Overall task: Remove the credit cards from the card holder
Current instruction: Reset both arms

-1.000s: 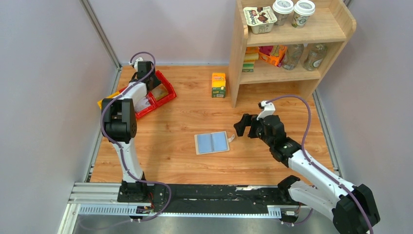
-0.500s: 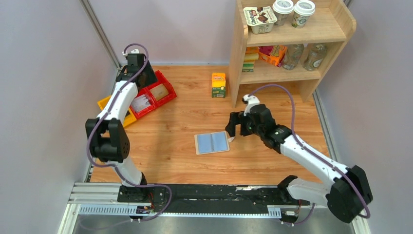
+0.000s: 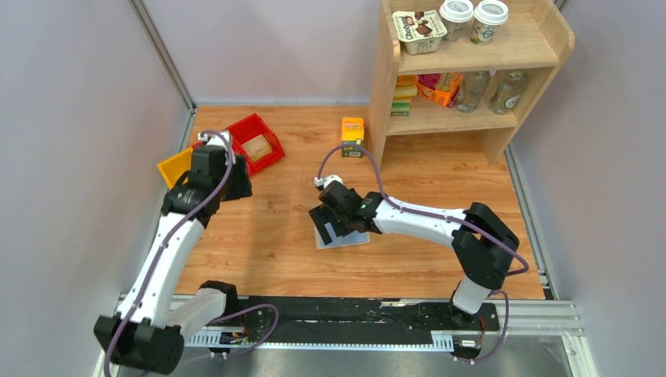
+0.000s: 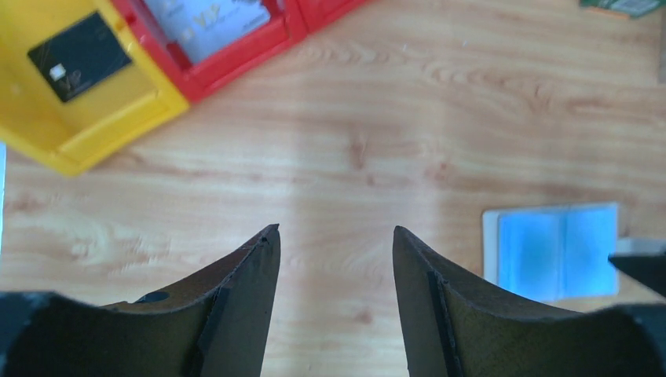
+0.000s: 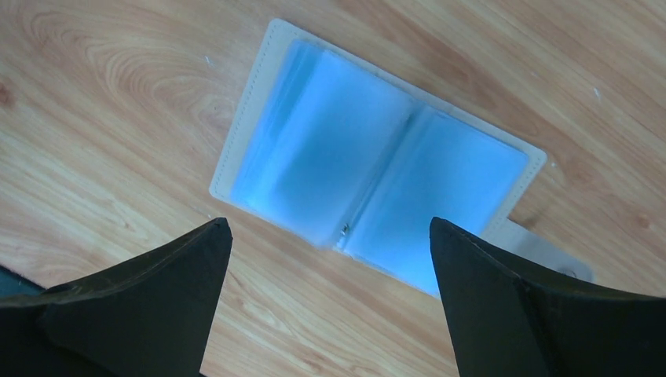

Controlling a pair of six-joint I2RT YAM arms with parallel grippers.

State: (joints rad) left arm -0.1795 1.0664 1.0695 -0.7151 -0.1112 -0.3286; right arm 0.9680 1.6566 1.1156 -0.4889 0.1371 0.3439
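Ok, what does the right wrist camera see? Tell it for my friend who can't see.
A small folding card holder, beige-edged and light blue inside, lies spread open on the wooden table, its closing tab at the lower right. The right gripper hangs over it, dark fingers wide apart, holding nothing.

Pale lilac walls (image 3: 71, 118) are closing in the wooden table (image 3: 298, 141) on three sides, and a metal post (image 3: 161, 55) is rising at its far left corner. A light wood shelf (image 3: 428, 119) is standing at the far right corner. Even light is falling from above, leaving soft shadows. A black rail (image 3: 361, 310) is running along the near edge.
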